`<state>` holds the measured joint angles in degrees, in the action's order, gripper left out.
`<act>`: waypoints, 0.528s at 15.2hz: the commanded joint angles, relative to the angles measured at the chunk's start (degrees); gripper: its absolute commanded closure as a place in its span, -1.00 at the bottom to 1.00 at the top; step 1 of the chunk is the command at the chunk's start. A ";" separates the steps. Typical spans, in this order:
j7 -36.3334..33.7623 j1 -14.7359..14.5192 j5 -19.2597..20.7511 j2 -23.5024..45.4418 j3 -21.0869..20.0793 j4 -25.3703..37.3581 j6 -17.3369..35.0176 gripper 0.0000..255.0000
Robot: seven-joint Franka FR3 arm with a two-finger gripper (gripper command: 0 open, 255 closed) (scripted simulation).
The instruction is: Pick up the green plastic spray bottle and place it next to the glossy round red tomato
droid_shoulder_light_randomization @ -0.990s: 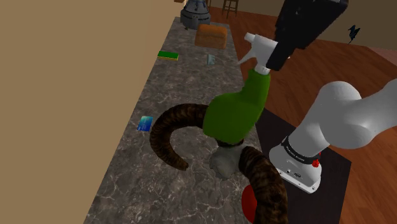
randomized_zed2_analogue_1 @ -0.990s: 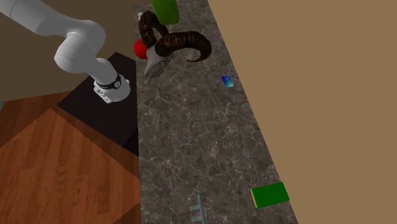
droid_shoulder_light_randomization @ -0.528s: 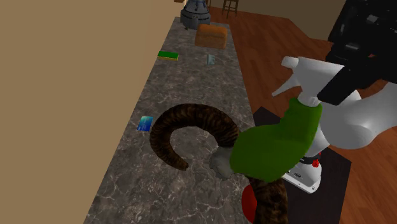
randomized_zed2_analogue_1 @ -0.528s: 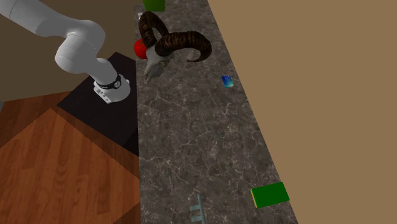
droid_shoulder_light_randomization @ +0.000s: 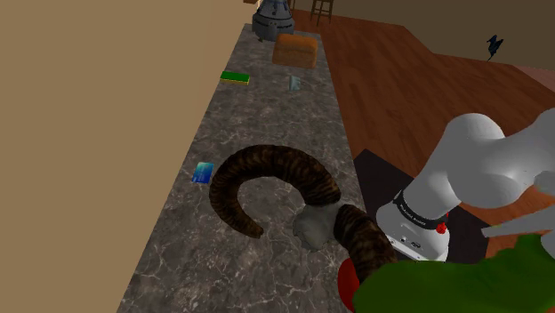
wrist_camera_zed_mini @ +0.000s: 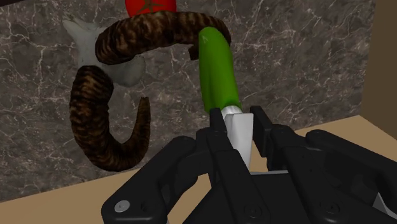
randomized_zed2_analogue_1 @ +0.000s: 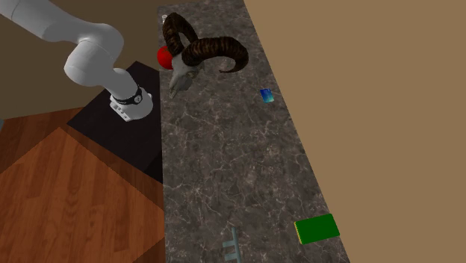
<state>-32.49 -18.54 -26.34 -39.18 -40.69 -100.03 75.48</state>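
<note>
Spray bottle: the spray bottle (wrist_camera_zed_mini: 218, 70) has a green body and a white head. It hangs in the air over the counter, and its base points toward the horn and the tomato.
Gripper: the gripper (wrist_camera_zed_mini: 240, 135) is pinching the bottle's white head from both sides. Neither finger touches the green body.
Tomato: the tomato (wrist_camera_zed_mini: 149, 6) is red and glossy. It sits on the counter right against a curled horn, close to the counter's edge on the stand's side.
Ram skull: the ram skull (droid_shoulder_light_randomization: 313, 227) is grey with two dark ridged horns (droid_shoulder_light_randomization: 258, 173). One horn arches between the bottle's base and the tomato.
Counter: the counter (droid_shoulder_light_randomization: 267, 124) is dark veined stone, with little bare space showing beside the tomato. The black stand (droid_shoulder_light_randomization: 381, 175) lies just past its edge.
Risk, collision: lowering the bottle straight down would likely land its base on the horn. That could shove the skull into the tomato.
Risk, roll-off: a nudged tomato is round and could roll over the edge.
Risk, grip: the hold is high on the narrow head, so the long body may swing or twist if it touches anything.
Risk, tipping: if the bottle is let go tilted or resting on the horn, it would probably fall over.
</note>
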 commanded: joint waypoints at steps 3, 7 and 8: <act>-7.18 2.15 -1.20 3.26 -7.03 7.72 -1.52 1.00; -13.25 5.44 -1.51 6.42 -14.46 14.72 -2.51 1.00; -12.89 5.01 -1.81 5.77 -14.09 13.40 -1.83 1.00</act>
<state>-44.92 -13.65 -27.93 -33.34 -54.19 -86.53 73.30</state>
